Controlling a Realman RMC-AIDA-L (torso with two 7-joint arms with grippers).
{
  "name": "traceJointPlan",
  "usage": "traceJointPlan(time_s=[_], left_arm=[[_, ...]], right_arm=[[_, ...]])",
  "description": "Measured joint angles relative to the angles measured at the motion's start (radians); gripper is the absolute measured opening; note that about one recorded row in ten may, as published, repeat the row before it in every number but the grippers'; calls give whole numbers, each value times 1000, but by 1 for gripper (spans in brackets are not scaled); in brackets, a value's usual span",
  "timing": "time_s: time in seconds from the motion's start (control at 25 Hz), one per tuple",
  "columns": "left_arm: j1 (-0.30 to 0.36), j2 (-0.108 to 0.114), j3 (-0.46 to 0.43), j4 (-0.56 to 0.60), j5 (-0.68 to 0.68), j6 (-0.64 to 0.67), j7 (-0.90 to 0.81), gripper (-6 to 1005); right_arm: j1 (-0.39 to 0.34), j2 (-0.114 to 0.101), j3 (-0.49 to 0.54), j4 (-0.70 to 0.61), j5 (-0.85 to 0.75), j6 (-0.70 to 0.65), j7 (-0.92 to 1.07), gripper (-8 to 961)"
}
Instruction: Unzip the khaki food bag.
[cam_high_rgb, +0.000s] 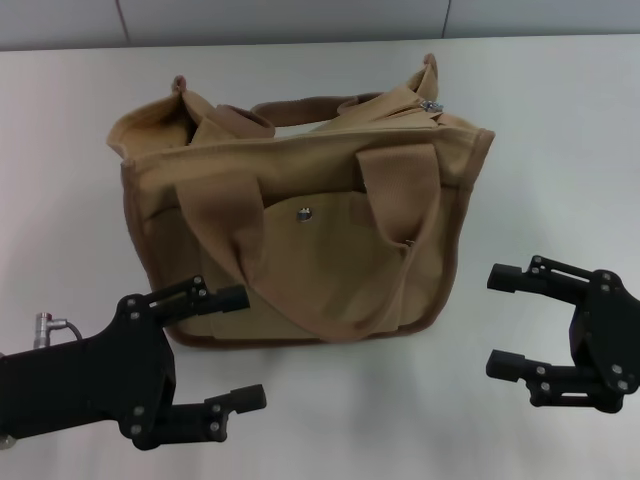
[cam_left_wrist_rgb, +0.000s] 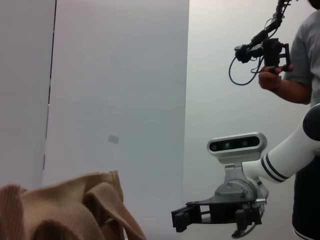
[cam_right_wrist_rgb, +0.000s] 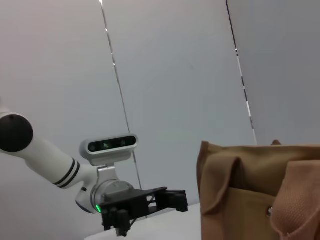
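The khaki food bag (cam_high_rgb: 300, 230) stands upright in the middle of the white table (cam_high_rgb: 560, 150), its front pocket with the silver snap (cam_high_rgb: 304, 212) facing me. Its front strap handle hangs down over the pocket, the other is at the back of the top. The metal zip pull (cam_high_rgb: 432, 104) sits at the top's far right end. My left gripper (cam_high_rgb: 245, 347) is open, low at the bag's front left corner, not touching it. My right gripper (cam_high_rgb: 496, 321) is open, to the right of the bag's front right corner, apart from it. The bag also shows in the left wrist view (cam_left_wrist_rgb: 75, 210) and in the right wrist view (cam_right_wrist_rgb: 260, 190).
A small metal connector (cam_high_rgb: 42, 323) sits by my left arm. The left wrist view shows my right gripper (cam_left_wrist_rgb: 180, 220) and a person (cam_left_wrist_rgb: 300, 60) holding a camera rig behind it. The right wrist view shows my left gripper (cam_right_wrist_rgb: 177, 199).
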Motion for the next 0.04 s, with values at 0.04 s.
traceJointPlan(time_s=[0.04], left_arm=[[0,0,0,0,0,0,0,846]], right_arm=[[0,0,0,0,0,1,0,839]])
